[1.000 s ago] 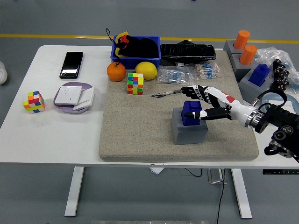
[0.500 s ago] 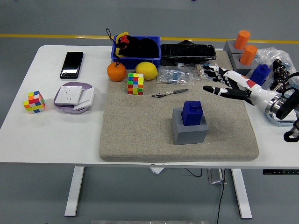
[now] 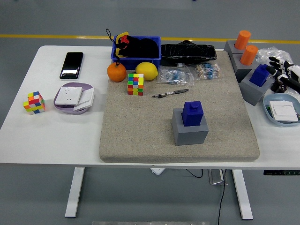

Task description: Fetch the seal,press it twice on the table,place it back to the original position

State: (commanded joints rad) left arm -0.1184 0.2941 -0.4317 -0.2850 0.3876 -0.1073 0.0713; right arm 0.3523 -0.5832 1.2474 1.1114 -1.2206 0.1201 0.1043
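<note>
From the head view, the blue block-shaped seal (image 3: 192, 113) sits upright in its grey square holder (image 3: 190, 131) on the beige felt mat (image 3: 140, 136), near the middle of the table. The robot's right hand (image 3: 282, 75) is well apart from it at the far right edge, fingers loosely spread, grasping nothing, beside another blue seal (image 3: 259, 75).

No text, label or number was legible — none on the phone (image 3: 71, 64), the bags (image 3: 187, 73), the seal (image 3: 192, 114).
</note>
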